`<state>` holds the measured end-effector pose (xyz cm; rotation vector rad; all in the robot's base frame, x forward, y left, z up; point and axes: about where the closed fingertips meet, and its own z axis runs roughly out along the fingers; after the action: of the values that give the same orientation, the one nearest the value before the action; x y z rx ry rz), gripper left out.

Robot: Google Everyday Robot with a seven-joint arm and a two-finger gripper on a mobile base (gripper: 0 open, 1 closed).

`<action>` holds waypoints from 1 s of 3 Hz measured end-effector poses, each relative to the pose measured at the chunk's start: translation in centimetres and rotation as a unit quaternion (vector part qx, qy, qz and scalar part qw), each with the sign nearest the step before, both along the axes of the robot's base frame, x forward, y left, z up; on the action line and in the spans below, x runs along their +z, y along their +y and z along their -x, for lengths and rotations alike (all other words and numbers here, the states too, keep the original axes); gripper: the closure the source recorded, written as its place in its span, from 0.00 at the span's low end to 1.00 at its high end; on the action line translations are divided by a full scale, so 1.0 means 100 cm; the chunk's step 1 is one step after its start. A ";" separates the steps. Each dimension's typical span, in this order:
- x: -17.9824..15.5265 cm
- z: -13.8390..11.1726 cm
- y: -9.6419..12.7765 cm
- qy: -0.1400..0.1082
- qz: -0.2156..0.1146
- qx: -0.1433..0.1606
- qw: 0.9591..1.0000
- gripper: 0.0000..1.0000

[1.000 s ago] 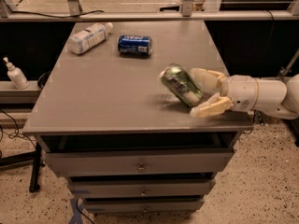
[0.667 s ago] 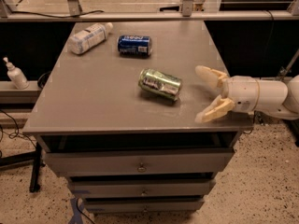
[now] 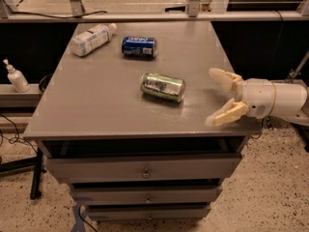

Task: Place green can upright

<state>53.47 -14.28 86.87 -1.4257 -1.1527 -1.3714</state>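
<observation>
Camera view shows the gripper at middle right of the frame, over the right front part of the table. Its two pale fingers point left and are spread wide, one above the other in the frame, with nothing between them. Behind them the white arm runs roughly level out to the right edge of the frame.

Counting from the left: one pump bottle stands on a low ledge off the table at the left edge. On the table are one plastic bottle lying on its side at upper left, one blue can on its side just right of it, and one green can. The green can lies on its side near the middle of the tabletop, its length running left to right, apart from the fingers and to their left. Three drawers sit stacked below.

Bare tabletop stretches across the whole left and front part, from the left edge up to the green can. A narrower bare strip lies between that can and the fingertips. The lower finger hangs close to the front right corner.
</observation>
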 end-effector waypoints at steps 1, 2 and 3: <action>0.012 -0.003 -0.006 0.004 0.033 -0.027 0.999 0.00; 0.025 -0.006 -0.002 0.008 0.080 -0.050 0.996 0.00; 0.038 -0.012 0.013 0.016 0.141 -0.070 0.987 0.00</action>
<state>54.65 -12.96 90.65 -1.7519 -1.2840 -1.3129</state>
